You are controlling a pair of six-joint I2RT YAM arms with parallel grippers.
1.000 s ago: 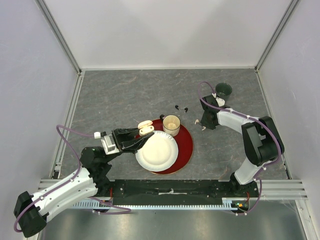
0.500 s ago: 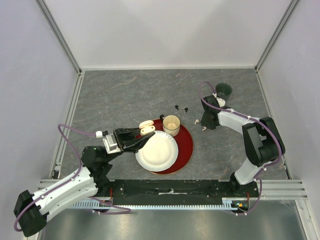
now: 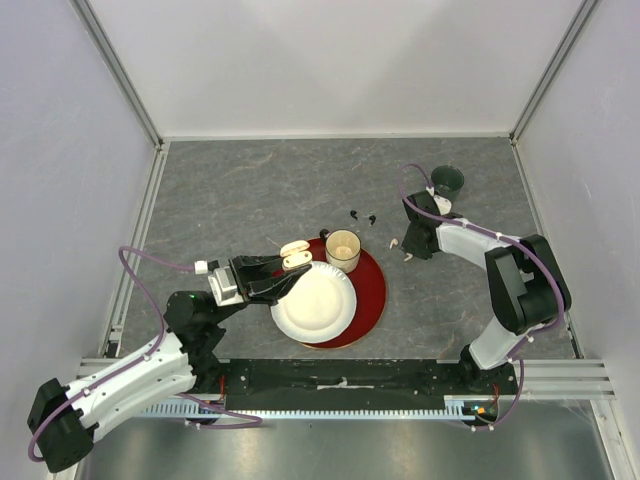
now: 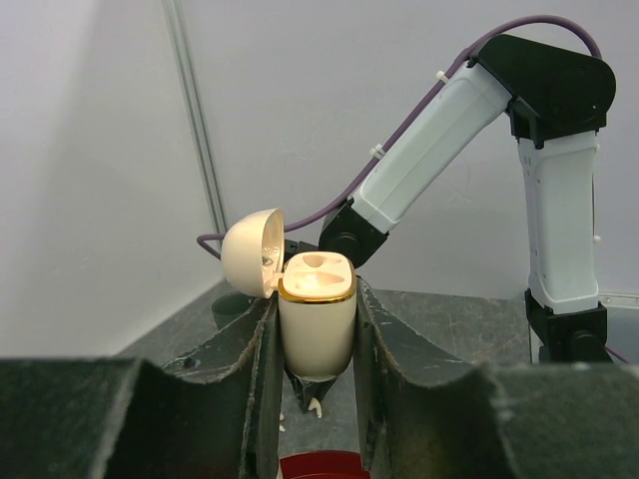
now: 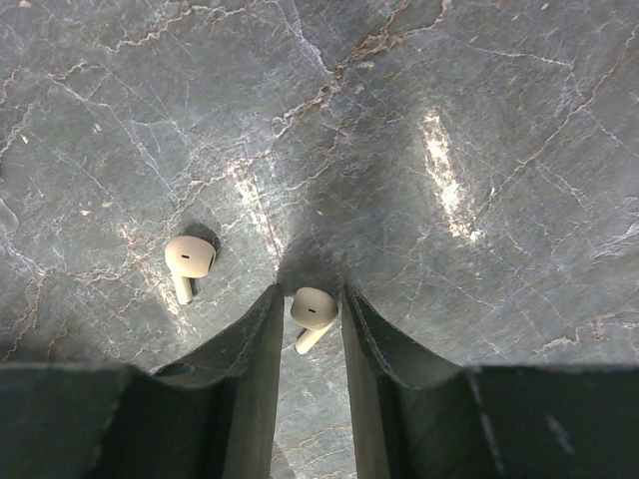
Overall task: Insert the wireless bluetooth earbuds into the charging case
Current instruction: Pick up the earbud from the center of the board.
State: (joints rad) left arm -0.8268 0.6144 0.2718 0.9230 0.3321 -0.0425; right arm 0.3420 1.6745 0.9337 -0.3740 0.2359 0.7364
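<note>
From above, the two black earbuds (image 3: pixel 354 212) are specks too small to make out, and the white plate (image 3: pixel 314 300) hides much of the red tray (image 3: pixel 372 288). Whether the right fingers (image 5: pixel 250 399) touch the white earbud (image 5: pixel 314 307) between them cannot be told.

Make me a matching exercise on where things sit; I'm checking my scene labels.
Things: 1 charging case; 2 paper cup; 3 white earbud; 4 black earbuds.
Places: A on the red tray; B between the fingers of the right gripper; C on bare table beyond the paper cup; D clamped in the left gripper, lid open.
Pairs: 1-D; 2-A; 3-B; 4-C.
</note>
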